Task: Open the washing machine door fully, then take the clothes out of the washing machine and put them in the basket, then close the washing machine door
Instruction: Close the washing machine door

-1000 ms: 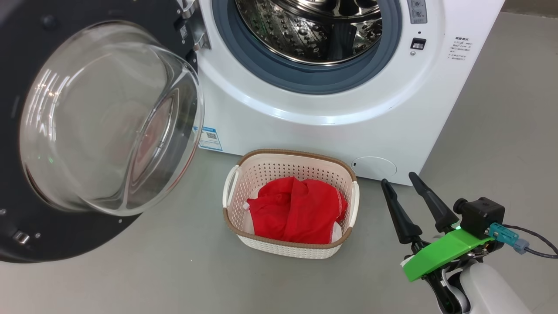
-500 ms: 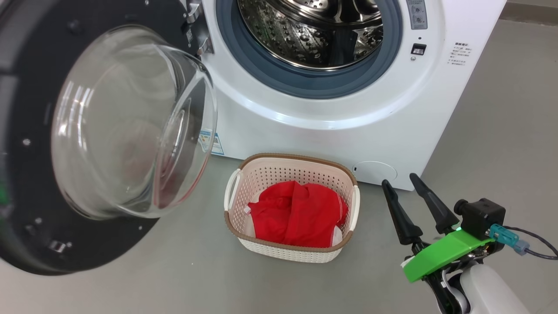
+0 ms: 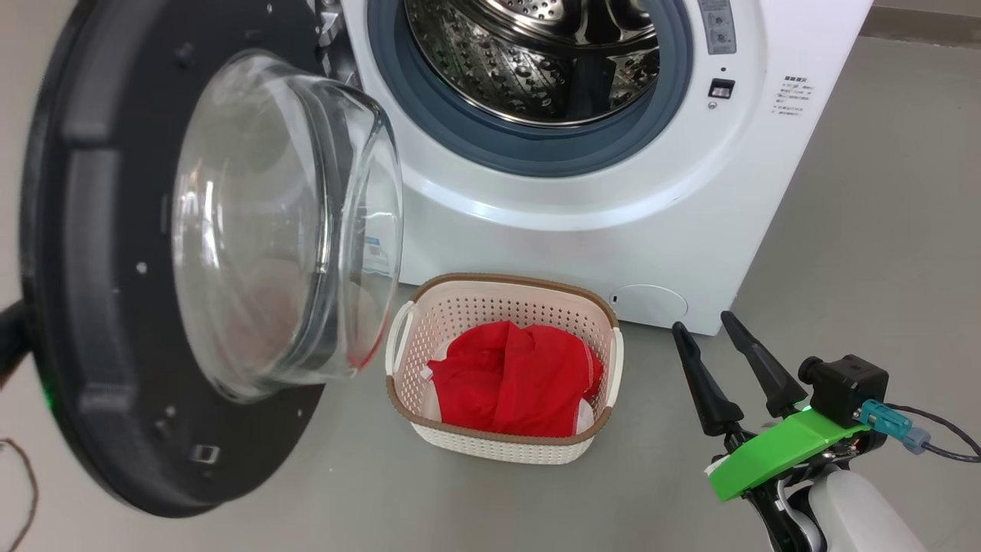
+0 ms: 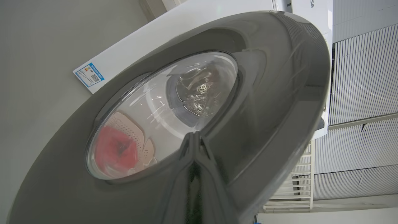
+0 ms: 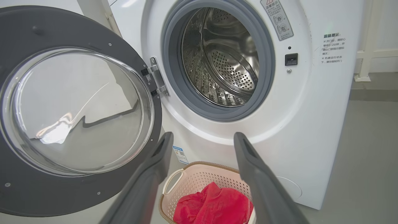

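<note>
The washing machine [image 3: 536, 230] stands with its steel drum [image 3: 536, 54] showing no clothes inside. The washing machine door [image 3: 100, 230] hangs half open on the left, its glass bowl [image 3: 268, 230] bulging toward the basket. In the left wrist view my left gripper [image 4: 192, 137] is shut, fingertips pressed against the door's [image 4: 273, 77] glossy outer face. The red clothes [image 3: 513, 379] lie in the cream basket [image 3: 506, 280] on the floor in front of the machine. My right gripper [image 3: 703, 322] hovers open and holding nothing, to the right of the basket. It also shows in its own view [image 5: 203, 135], above the basket [image 5: 192, 180].
Grey floor [image 3: 881, 230] runs to the right of the machine. A thin cable [image 3: 23, 491] lies on the floor at the lower left. A round white cover [image 3: 647, 304] sits low on the machine's front. A white slatted wall [image 4: 363, 77] stands behind the door.
The door has swung toward the machine, its glass bowl now closer to the basket. The right gripper, basket and clothes have stayed put.
</note>
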Robot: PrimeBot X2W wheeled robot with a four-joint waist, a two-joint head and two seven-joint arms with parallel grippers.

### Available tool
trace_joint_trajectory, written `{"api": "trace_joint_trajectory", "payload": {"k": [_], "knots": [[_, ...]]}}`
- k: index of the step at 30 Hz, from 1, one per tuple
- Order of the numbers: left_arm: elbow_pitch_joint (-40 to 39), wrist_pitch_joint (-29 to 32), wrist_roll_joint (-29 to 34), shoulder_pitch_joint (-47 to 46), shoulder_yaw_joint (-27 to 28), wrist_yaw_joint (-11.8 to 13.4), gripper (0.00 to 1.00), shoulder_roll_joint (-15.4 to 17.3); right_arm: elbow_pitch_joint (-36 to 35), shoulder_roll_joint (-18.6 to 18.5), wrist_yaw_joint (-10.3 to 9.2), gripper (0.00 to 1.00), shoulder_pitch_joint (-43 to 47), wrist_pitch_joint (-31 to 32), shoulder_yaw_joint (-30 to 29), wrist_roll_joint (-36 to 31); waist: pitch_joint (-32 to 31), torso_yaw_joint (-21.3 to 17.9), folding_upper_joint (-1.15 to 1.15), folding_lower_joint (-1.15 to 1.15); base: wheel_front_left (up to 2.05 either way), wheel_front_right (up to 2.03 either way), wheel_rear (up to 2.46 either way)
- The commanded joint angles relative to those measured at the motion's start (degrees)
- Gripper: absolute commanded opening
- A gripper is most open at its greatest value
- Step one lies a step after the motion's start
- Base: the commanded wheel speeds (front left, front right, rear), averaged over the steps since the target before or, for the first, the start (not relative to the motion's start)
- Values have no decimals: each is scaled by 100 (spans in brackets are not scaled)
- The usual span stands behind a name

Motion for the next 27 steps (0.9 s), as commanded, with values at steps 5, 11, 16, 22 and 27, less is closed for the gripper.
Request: {"api": "trace_joint_trajectory", "payload": {"k": [5, 11, 16, 22, 27], "knots": [[-663, 231, -207, -8, 73, 175, 0, 50, -142, 27, 52, 100, 12, -68, 90, 44, -14, -66, 0, 0, 0, 0, 0], [-1176, 381, -406, 37, -33, 471, 0, -165, -144, 51, 52, 100, -2, -68, 92, 46, -50, -208, 0, 0, 0, 0, 0], [-1495, 442, -388, 74, -195, 606, 0, -248, -157, 83, 52, 100, -3, -68, 83, 42, -78, -447, 0, 0, 0, 0, 0], [-1802, 496, -368, 102, -360, 654, 0, -337, -175, 95, 52, 100, 27, -68, 35, 23, -68, -850, 0, 0, 0, 0, 0], [-1867, 372, -223, 3, -494, 603, 0, -439, -195, 102, 52, 100, 3, -68, 11, 16, -34, -1311, 0, 0, 0, 0, 0]]}}
